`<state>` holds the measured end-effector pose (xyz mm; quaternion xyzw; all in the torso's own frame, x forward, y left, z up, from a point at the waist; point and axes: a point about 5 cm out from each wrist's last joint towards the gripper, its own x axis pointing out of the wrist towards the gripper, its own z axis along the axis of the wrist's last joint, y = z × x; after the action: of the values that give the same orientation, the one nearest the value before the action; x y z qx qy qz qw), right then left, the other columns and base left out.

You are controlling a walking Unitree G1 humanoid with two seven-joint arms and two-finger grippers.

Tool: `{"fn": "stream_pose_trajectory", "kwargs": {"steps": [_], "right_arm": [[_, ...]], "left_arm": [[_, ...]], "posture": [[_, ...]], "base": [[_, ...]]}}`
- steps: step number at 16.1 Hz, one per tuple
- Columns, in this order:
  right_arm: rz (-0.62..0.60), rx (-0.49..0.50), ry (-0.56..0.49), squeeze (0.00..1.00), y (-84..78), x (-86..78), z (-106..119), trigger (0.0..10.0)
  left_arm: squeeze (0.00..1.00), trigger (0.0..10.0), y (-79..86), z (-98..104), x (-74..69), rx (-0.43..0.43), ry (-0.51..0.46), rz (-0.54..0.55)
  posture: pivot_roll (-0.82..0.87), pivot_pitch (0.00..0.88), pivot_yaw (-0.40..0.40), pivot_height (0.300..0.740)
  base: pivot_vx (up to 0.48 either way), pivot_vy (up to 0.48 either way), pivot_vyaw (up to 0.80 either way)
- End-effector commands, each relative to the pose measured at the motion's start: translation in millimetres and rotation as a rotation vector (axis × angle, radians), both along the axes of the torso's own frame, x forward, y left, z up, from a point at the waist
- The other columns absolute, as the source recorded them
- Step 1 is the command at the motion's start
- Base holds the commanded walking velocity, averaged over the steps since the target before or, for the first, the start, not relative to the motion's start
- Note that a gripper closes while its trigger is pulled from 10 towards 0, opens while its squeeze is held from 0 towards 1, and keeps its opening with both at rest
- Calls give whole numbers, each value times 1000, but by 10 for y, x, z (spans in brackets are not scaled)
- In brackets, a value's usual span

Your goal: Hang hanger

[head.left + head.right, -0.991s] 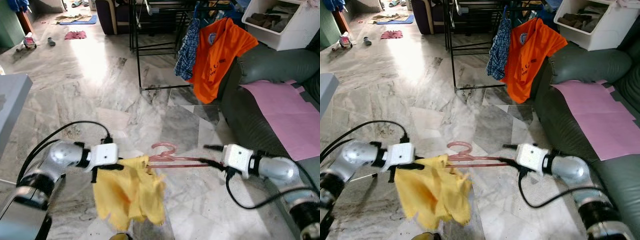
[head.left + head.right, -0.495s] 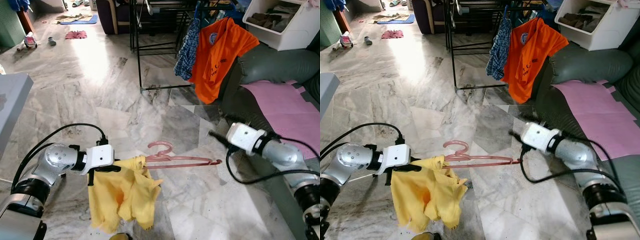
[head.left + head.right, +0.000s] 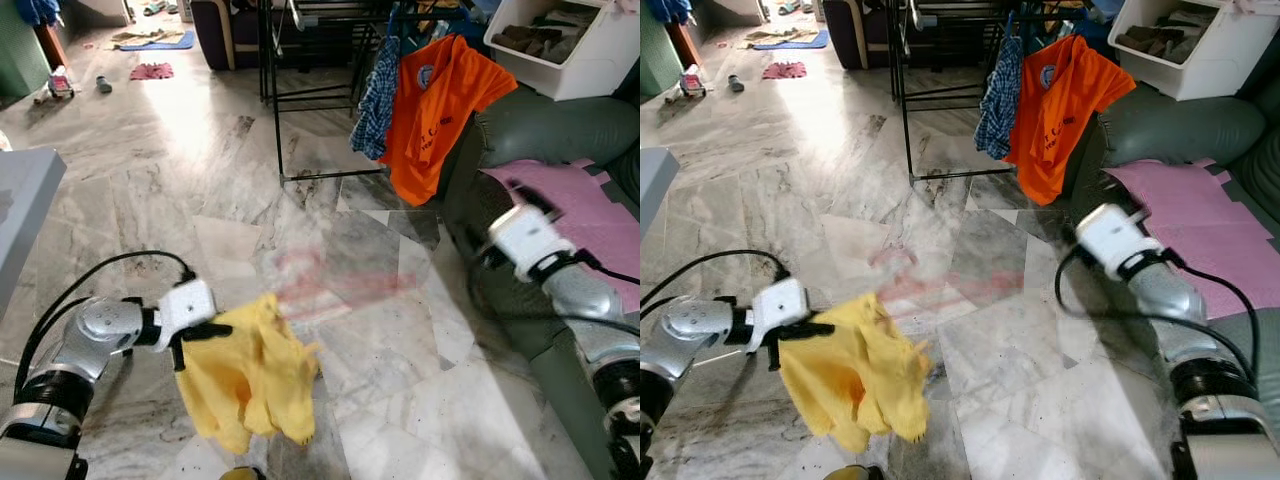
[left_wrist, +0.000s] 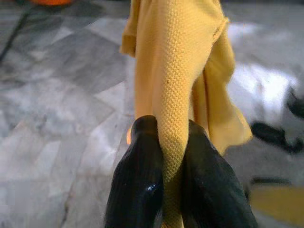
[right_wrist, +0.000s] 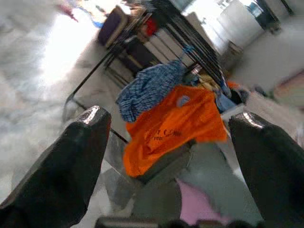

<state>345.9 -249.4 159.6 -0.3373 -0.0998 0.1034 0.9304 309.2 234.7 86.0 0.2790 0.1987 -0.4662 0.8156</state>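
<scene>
A pink hanger shows as a blurred smear low over the marble floor, between my two arms. Its left end meets a yellow garment that droops toward the floor. My left gripper is shut on a fold of that yellow cloth, at the lower left. Off to the right, my right gripper is up in front of the sofa, away from the hanger. Its fingers stand wide apart with nothing between them, and they point toward the rack.
A black drying rack stands ahead with an orange shirt and a blue checked shirt hanging on it. A grey-green sofa with a pink sheet is on the right. A grey table corner juts in on the left.
My right gripper let go of the hanger's end and pulled up and right, toward the sofa. The hanger has gone blurred. My left gripper has shifted slightly left with the yellow garment.
</scene>
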Motion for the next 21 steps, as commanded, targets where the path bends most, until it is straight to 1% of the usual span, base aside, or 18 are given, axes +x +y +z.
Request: {"fn": "stream_pose_trajectory", "kwargs": {"steps": [1, 3, 4, 5, 7, 8, 9, 11, 12, 13, 14, 15, 16, 17, 18, 19, 21], "right_arm": [[-44, 65, -1, 1000, -25, 36, 20, 10000], [-71, 95, 10, 1000, -14, 57, -4, 10000], [-71, 95, 10, 1000, -14, 57, -4, 10000], [-96, 161, 25, 1000, 23, 81, -41, 10000], [-100, 246, 45, 1000, 91, 96, -90, 10000], [-58, 298, 87, 647, 212, 85, -181, 10000], [-40, 317, 107, 0, 272, 74, -233, 10000], [-12, 358, 142, 0, 372, 50, -316, 10000], [26, 412, 189, 0, 485, 2, -431, 10000], [25, 431, 222, 0, 516, -14, -494, 10000], [14, 452, 274, 0, 571, -42, -610, 10000], [30, 471, 275, 0, 626, -55, -633, 10000], [50, 482, 270, 0, 666, -62, -637, 10000], [78, 534, 308, 0, 707, -73, -672, 10000], [95, 541, 343, 0, 746, -78, -698, 10000], [132, 520, 349, 0, 805, -85, -693, 10000], [200, 559, 374, 0, 922, -85, -677, 10000]], "left_arm": [[0, 0, 5, 81, 49, -62, -50, 64], [0, 0, -9, 49, 18, -88, -51, 85], [0, 0, -9, 49, 18, -88, -51, 85], [0, 0, -51, 35, 22, -152, -64, 155], [0, 0, -145, 78, 57, -244, -100, 207], [0, 0, -258, 172, 98, -324, -128, 200], [0, 0, -305, 221, 121, -351, -140, 198], [0, 0, -370, 287, 154, -383, -151, 195], [0, 0, -456, 353, 163, -430, -150, 180], [0, 0, -493, 376, 161, -446, -150, 166], [0, 0, -587, 448, 130, -482, -156, 101], [0, 0, -643, 505, 93, -495, -162, 56], [0, 0, -679, 542, 64, -497, -168, 13], [0, 0, -707, 577, 38, -501, -163, -21], [0, 0, -743, 621, 11, -497, -158, -66], [0, 0, -778, 655, -17, -476, -154, -119], [0, 0, -823, 702, -56, -449, -156, -189]], "posture": [[21, 40, -6, 740], [27, 35, -9, 740], [27, 35, -9, 740], [36, 29, -15, 740], [37, 27, -17, 740], [42, 26, -17, 740], [47, 26, -16, 740], [50, 27, -13, 740], [50, 30, -8, 740], [50, 31, -7, 740], [50, 35, -5, 740], [51, 36, -6, 740], [51, 36, -6, 740], [51, 36, -6, 740], [55, 41, -8, 740], [59, 43, -10, 740], [60, 44, -11, 740]], "base": [[0, 0, 0], [0, 0, 0], [0, 0, 0], [0, 0, 0], [0, 0, 0], [0, 0, 0], [0, 0, 0], [0, 0, 0], [0, 0, 0], [0, 0, 0], [0, 0, 0], [0, 0, 0], [0, 0, 0], [0, 0, 0], [0, 0, 0], [0, 0, 0], [0, 0, 0]]}}
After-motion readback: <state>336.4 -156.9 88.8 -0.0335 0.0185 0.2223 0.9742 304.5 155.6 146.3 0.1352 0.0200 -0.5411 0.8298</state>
